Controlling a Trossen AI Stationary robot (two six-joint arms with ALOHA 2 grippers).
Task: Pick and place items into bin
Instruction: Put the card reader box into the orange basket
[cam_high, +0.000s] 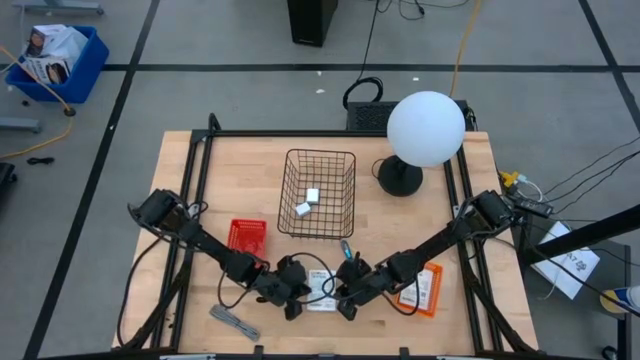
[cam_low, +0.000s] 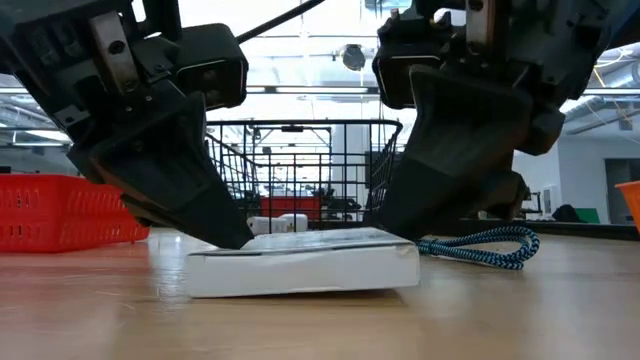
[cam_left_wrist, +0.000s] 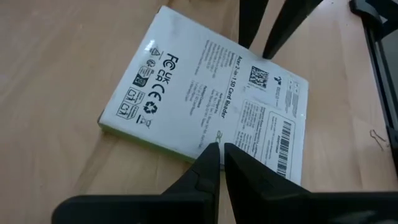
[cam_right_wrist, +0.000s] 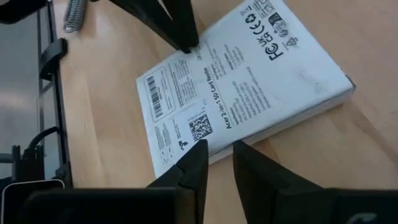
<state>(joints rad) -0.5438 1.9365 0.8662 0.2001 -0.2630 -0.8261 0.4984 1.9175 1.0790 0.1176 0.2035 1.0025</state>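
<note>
While both arms are reaching down to the near middle of the table (cam_high: 200, 180), their grippers are meeting over one white packet (cam_high: 322, 292), which is lying flat on the wood at about six o'clock from the wire bin (cam_high: 318, 194). In the low view the left gripper (cam_low: 235, 238) is pressing its tips onto the packet's (cam_low: 303, 264) top edge at nine o'clock, and the right gripper (cam_low: 385, 232) is bearing on the top at three o'clock. Seen from the left wrist, the left gripper (cam_left_wrist: 221, 149) is showing its fingers nearly closed, with only a thin slit between them, their tips resting on the packet's (cam_left_wrist: 186, 93) printed face and clasping nothing. Seen from the right wrist, the right gripper (cam_right_wrist: 219, 149) is keeping a narrow gap, its tips sitting at the packet's (cam_right_wrist: 242, 81) edge, with nothing between them.

Two white blocks (cam_high: 308, 202) are lying inside the bin. A red basket (cam_high: 246, 236) is sitting at eight o'clock from the bin, a grey bundled cable is lying at the table's near left, an orange basket with a white packet (cam_high: 424, 290) in it is resting at four o'clock from the bin, and a teal tool (cam_high: 346, 249) is lying just below the bin. A lamp (cam_high: 424, 130) is standing at two o'clock.
</note>
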